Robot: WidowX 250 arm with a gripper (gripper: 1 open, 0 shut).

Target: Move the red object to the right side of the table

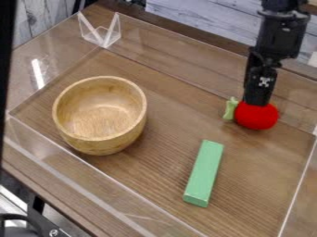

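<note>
The red object (257, 116) is a small round red toy fruit with a green leaf on its left side. It rests on the brown table (173, 111) near the right acrylic wall. My gripper (259, 93) hangs just above it, pointing steeply down. Its black fingers stand open and hold nothing, with the tips clear of the fruit's top.
A wooden bowl (99, 114) sits at the left middle. A long green block (205, 172) lies near the front, right of the bowl. A clear folded stand (99, 31) is at the back left. Low clear walls edge the table.
</note>
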